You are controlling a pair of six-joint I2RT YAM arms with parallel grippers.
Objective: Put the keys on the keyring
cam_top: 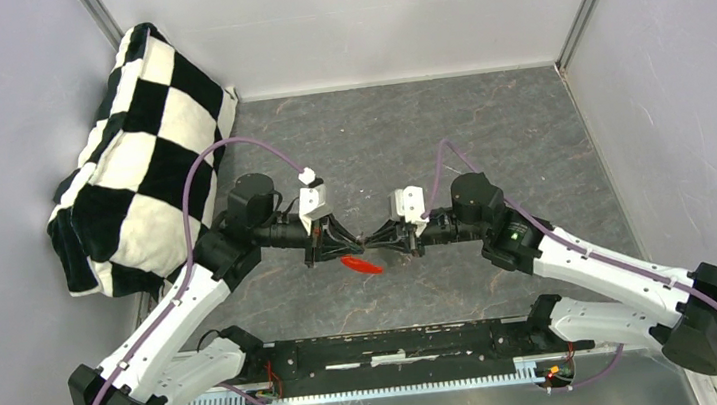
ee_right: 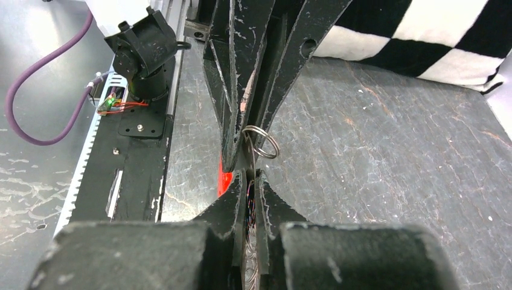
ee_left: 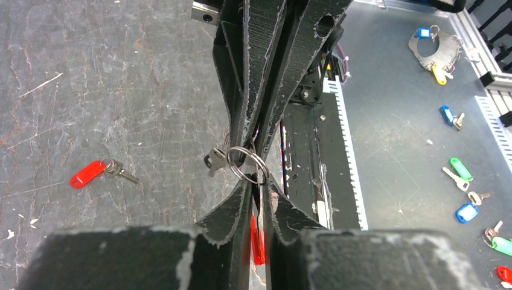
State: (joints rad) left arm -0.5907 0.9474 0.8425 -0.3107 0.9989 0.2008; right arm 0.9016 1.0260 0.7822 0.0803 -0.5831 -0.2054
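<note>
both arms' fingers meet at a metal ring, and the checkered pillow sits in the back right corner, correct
No: the checkered pillow sits in the back left corner, as the top view shows. The fingers do meet at the metal ring.

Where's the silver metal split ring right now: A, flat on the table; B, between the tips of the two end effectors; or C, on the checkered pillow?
B: the silver metal split ring sits where the left end effector and right end effector meet tip to tip, above the dark table.

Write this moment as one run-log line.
left gripper: shut on keyring | right gripper: shut on keyring | tips: meeting
</note>
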